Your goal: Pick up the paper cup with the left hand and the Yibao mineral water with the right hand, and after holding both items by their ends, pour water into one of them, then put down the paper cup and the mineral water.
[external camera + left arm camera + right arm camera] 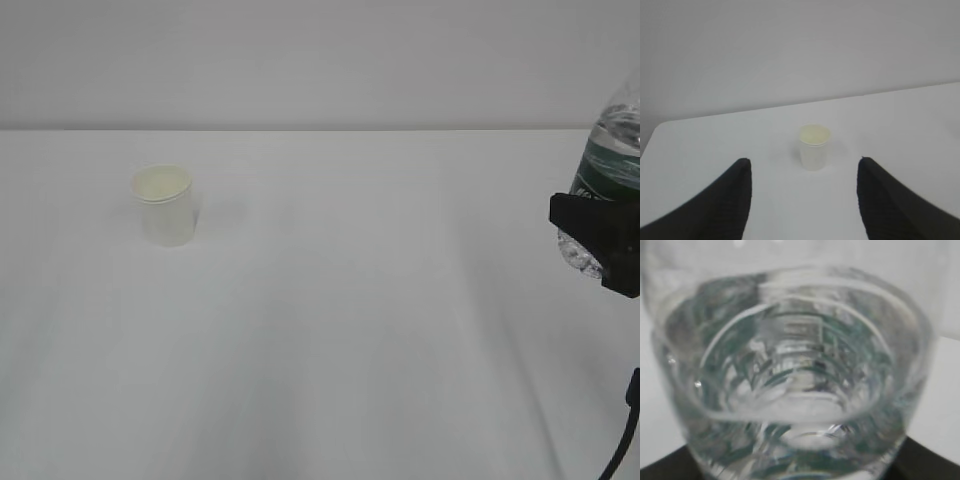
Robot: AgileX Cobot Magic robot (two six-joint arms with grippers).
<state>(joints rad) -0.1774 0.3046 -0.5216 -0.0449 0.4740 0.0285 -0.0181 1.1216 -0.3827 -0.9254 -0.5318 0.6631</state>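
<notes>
Gripper fingers of the right hand (600, 245) clamp the lower body of the Yibao mineral water (608, 160) at the far right edge of the exterior view; the bottle is lifted off the worktop (350, 330) and cut off by the frame, so its neck and top cannot be seen there; its clear ribbed plastic shows a dark green label band with white print just above the black fingers, and the base bulges out below them. In the right wrist view the bottle (790, 375) fills nearly the whole picture as concentric clear rings with green glints, blurred by closeness; only dark corners of the gripper show at the bottom edge.

The left hand (802, 200) stands with its jaws wide apart and holds nothing; two black wedge-shaped fingers (720, 205) with a fine ribbed surface rise from the lower corners of its wrist view; this gripper lies outside the exterior view.

The paper cup (164, 205) stands upright on the plain white worktop, left of centre, well apart from the bottle; it is small, tapered and matte white, with a rolled rim and a cream inside; in the left wrist view it (814, 147) sits ahead of the open fingers, between them and untouched; whether it holds any water cannot be made out.
</notes>
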